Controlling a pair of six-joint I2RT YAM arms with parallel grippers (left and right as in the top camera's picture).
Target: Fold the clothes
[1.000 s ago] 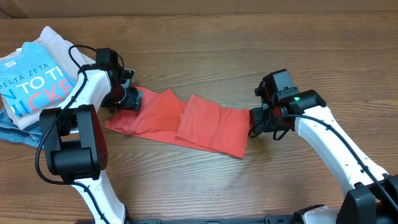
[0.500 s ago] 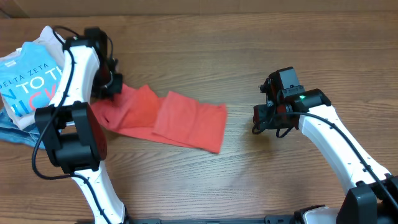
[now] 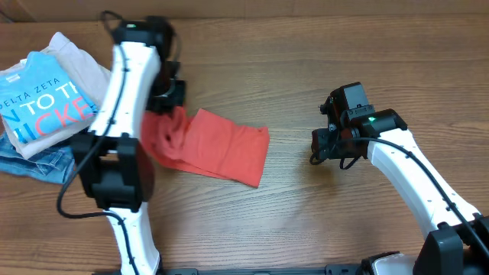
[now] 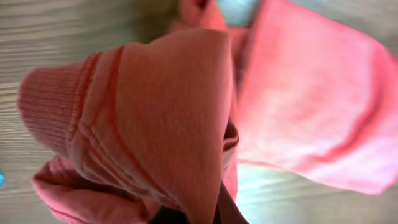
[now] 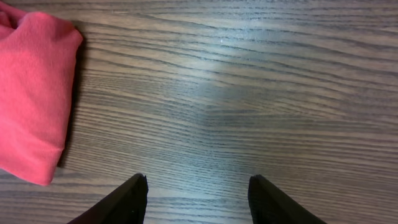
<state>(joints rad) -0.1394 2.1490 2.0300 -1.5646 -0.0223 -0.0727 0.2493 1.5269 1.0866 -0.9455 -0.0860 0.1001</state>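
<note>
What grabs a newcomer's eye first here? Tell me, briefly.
The red shirt stands out most, a folded strip across the middle of the table, its bunched left end pinched in the left claw. The right claw hangs open to the shirt's right, and a blue T-shirt tops a pile at the far left.

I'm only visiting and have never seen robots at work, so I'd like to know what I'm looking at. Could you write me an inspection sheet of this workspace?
Surface: wooden table, bare around the right arm.
Job's things: coral-red T-shirt, folded into a strip, left end bunched up.
Clutter: blue T-shirt on a pale garment and jeans, far left.
Grippers: left gripper shut on the shirt's bunched end; right gripper open, empty, above bare wood beside the shirt's other end.
Cables: black cables run along both arms.
Surroundings: pale band past the table's far edge; cannot tell what.
</note>
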